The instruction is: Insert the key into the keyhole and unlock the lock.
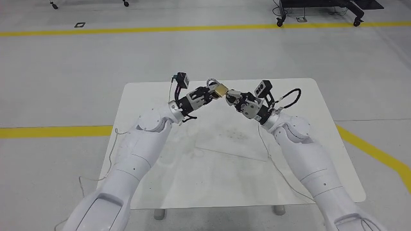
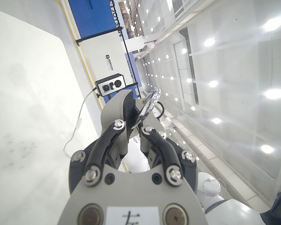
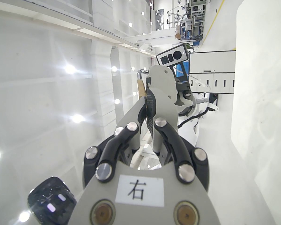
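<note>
Right hand pinching key (image 2: 148,106), seemingly touching lock (image 3: 141,88)

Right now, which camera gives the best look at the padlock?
Top view: the padlock shows its brass body whole, between the left gripper and right gripper. Right wrist view catches a brass edge and the shackle beside its jaws. Left wrist view faces the shackle instead.

Brass lock (image 3: 141,88) tight within the left tool
</note>
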